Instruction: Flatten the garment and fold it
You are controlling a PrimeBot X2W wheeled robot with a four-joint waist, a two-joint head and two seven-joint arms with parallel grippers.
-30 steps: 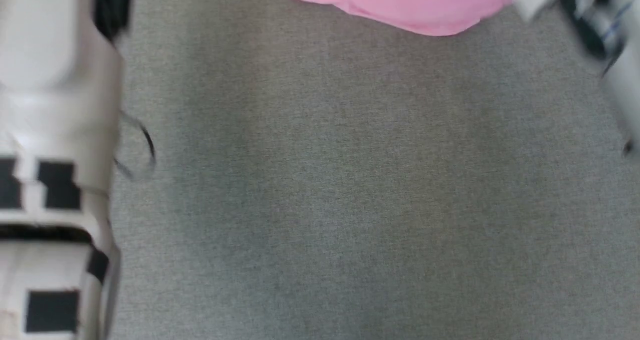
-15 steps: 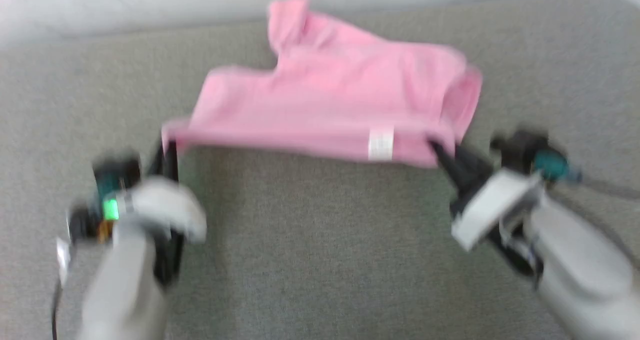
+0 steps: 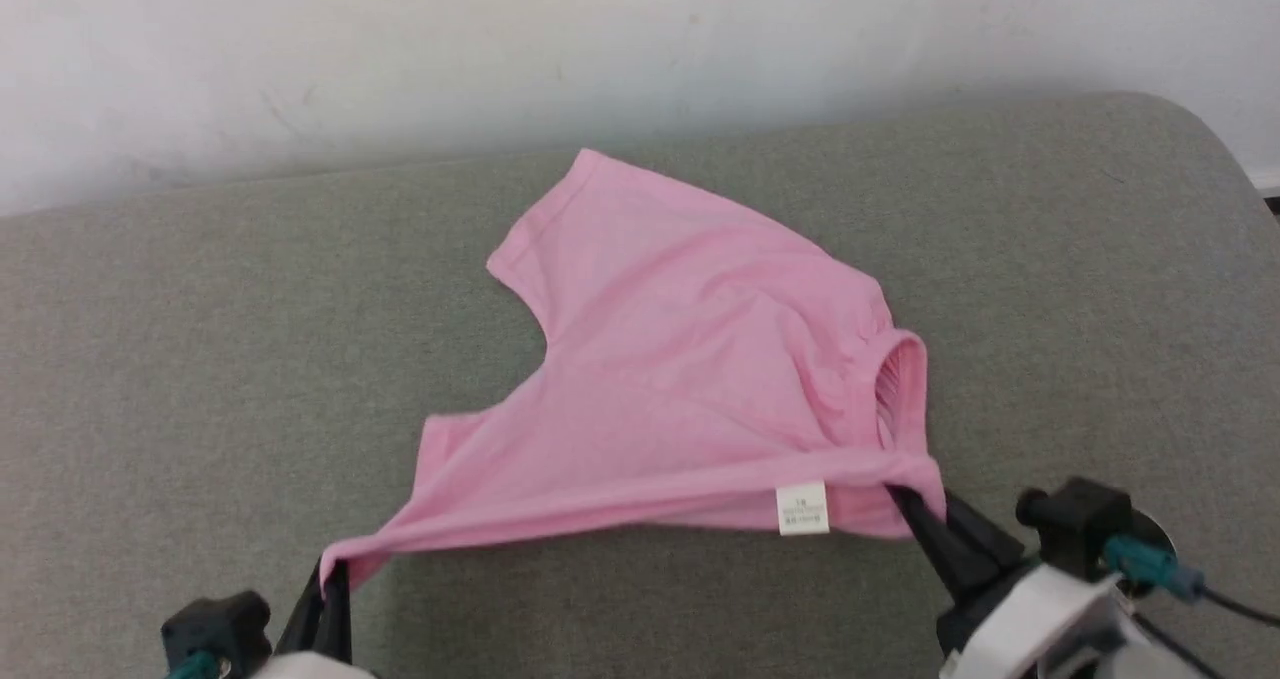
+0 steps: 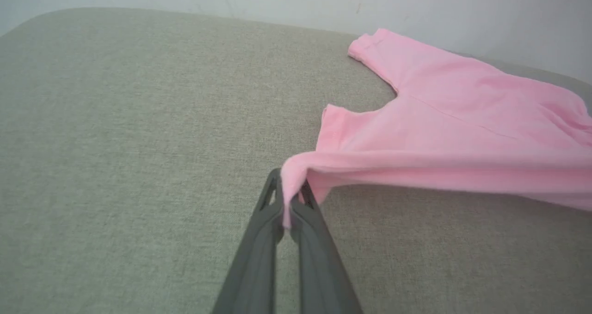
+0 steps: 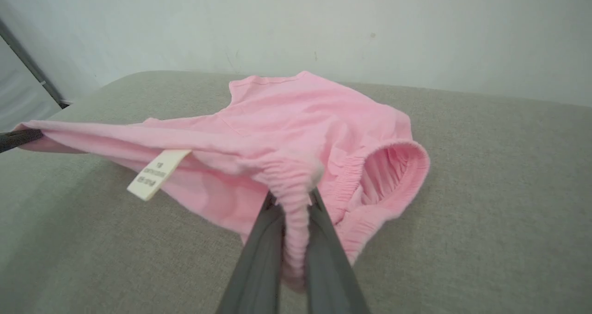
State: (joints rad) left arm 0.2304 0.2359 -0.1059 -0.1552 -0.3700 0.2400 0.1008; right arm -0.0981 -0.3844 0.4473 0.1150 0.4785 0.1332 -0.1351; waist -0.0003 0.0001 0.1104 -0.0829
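Your head camera has swung up in the last second: then it faced bare grey cloth with only a pink edge at the top, now it takes in the whole job, so read that as the view shifting.

At the left, your left gripper (image 3: 335, 581) has its jaws pinched tight on the near-left corner of the pink garment (image 3: 690, 379), the cloth caught between the tips in the left wrist view (image 4: 289, 198). The near hem runs taut across, past the white label (image 3: 802, 508). Half a second ago the far part stood bunched with a flap upright. Now it lies spread on the grey upholstered surface (image 3: 200, 359), far corner out flat.

At the right, the gathered elastic opening (image 3: 900, 379) still gapes, and your right gripper (image 3: 912, 511) has its jaws clamped on that elastic edge.

Flattening doesn't look nearly done; I'd judge laying the hem down comes next.
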